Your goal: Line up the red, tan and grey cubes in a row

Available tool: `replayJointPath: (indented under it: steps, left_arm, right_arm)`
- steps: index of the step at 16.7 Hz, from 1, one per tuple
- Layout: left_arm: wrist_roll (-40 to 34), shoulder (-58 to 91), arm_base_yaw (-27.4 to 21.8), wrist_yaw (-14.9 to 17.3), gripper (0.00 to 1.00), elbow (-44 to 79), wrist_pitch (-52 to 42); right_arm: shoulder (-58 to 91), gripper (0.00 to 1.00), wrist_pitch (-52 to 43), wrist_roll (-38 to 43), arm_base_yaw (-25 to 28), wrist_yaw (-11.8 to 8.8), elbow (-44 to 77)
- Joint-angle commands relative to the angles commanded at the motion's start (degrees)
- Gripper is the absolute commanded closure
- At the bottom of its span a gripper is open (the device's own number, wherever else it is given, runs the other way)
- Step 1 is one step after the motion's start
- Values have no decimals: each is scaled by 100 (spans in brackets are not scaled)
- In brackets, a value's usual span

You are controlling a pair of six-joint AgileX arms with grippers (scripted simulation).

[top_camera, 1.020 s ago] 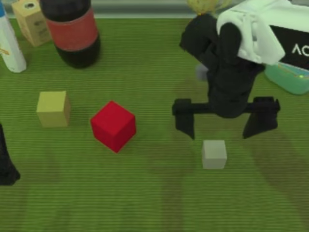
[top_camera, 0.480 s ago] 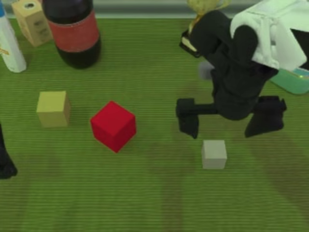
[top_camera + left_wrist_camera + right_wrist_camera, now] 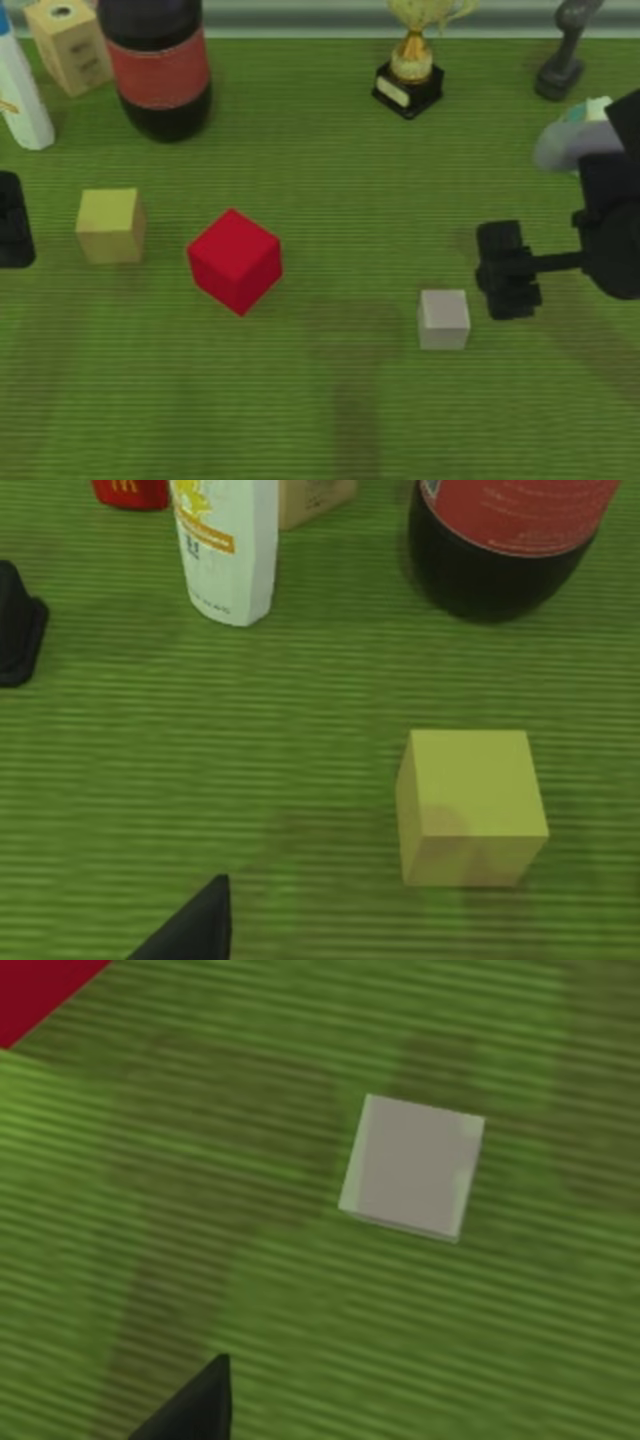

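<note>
On the green mat, the tan cube [image 3: 110, 225] lies at the left, the red cube [image 3: 235, 260] right of it and a little nearer, turned at an angle, and the grey cube [image 3: 443, 319] further right. My right gripper [image 3: 600, 262] is open at the right edge; one finger [image 3: 508, 270] hangs just right of the grey cube [image 3: 412, 1166], apart from it. My left gripper [image 3: 8, 222] sits at the left edge, open, left of the tan cube [image 3: 470, 805]. Only one fingertip [image 3: 195, 930] shows in the left wrist view. A corner of the red cube [image 3: 35, 990] shows in the right wrist view.
Along the back stand a white bottle [image 3: 20, 90], a pale box with a hole [image 3: 65, 40], a big cola bottle [image 3: 150, 70], a gold trophy [image 3: 410, 60] and a grey figure [image 3: 560, 60]. A pale green object [image 3: 575, 135] lies at the right.
My right arm has swung away to the right, uncovering the trophy and the back. My left gripper has moved up the left edge, level with the tan cube. The cubes have not moved.
</note>
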Motion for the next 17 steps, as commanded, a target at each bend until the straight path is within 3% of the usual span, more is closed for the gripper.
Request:
replayJointPath:
  steps: [9,14,17]
  left_arm:
    - [-359,5550,-333,6,0,4349,-3167]
    - [-508,7497,-449,17,0,6126,-4192]
    - [-555,8013,-482,23,0,6672,-4444]
  right_arm:
    - [-4936,0,2730,-1500,-1715,-45,-4029]
    - [-6527,0,3884,-2033,-2796,1,-5238]
    - [-7036,0,4253,-2163,-3176,13,-5538]
